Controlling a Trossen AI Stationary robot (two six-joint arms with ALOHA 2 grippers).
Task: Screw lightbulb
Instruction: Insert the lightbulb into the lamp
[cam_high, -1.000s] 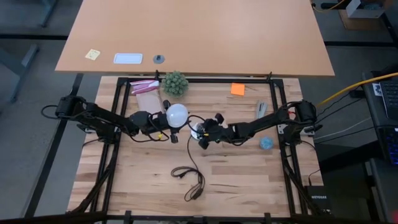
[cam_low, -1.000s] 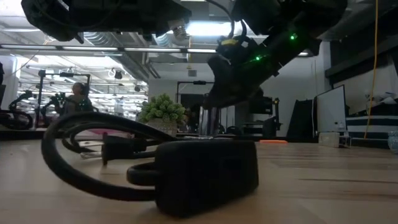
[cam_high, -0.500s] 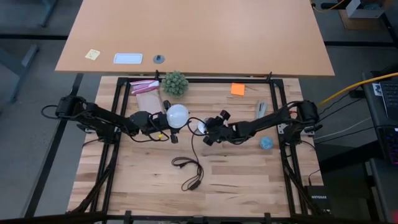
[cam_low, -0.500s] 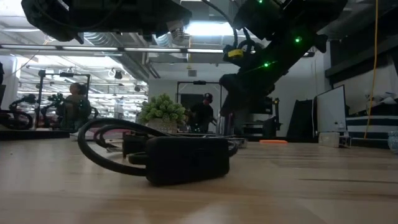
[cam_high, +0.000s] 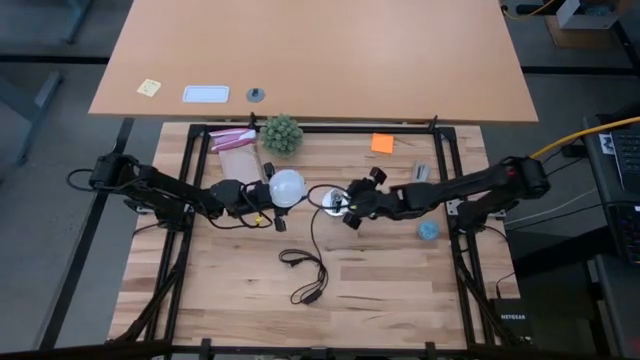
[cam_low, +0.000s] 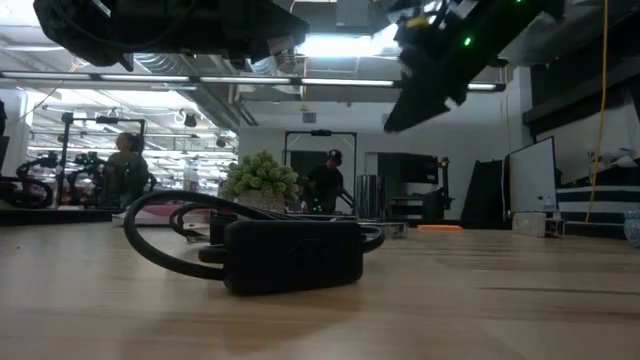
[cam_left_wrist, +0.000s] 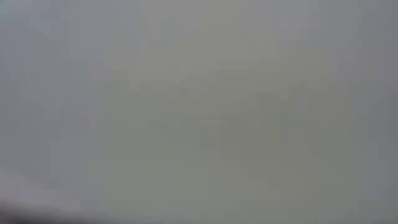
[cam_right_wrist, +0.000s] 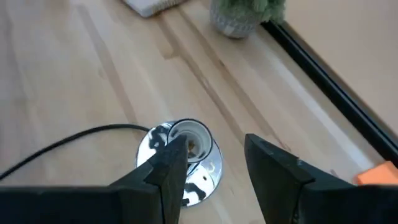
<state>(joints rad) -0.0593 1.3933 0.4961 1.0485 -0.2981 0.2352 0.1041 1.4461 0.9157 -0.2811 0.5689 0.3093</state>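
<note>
The white lightbulb (cam_high: 286, 186) hangs in the air over the table's middle, with my left gripper (cam_high: 266, 196) shut on it from the table's left. A pale grey surface (cam_left_wrist: 199, 112) fills the left wrist view. The round silvery socket (cam_right_wrist: 198, 167) lies on the wood with its black cord (cam_right_wrist: 74, 140) trailing off. My right gripper (cam_right_wrist: 214, 162) stands raised over it, fingers open, and wood shows in the gap. One finger (cam_right_wrist: 168, 168) overlaps the socket in that view. From above, the right gripper (cam_high: 347, 208) is just right of the socket (cam_high: 331, 200). My left gripper holds the lightbulb level, coming from the table's left, and the bulb is clear of the table. The dome (cam_high: 288, 184) sticks out past the gripper toward the right arm. The bulb and the gripper body hide the place of contact, so which part the fingers are on cannot be told.
A small green plant (cam_high: 282, 133) and a pink-and-white packet (cam_high: 235, 140) stand at the far edge. An orange note (cam_high: 382, 143) and a light-blue object (cam_high: 428, 230) are to the right. The cord's black switch (cam_low: 290, 255) lies toward the near edge. Black frame rails (cam_high: 445, 200) border the table.
My right gripper has risen off the table and drawn back toward the table's right edge, tipping less steeply downward. The cord's switch has slid a little toward the far edge. The left gripper and the lightbulb have kept still.
</note>
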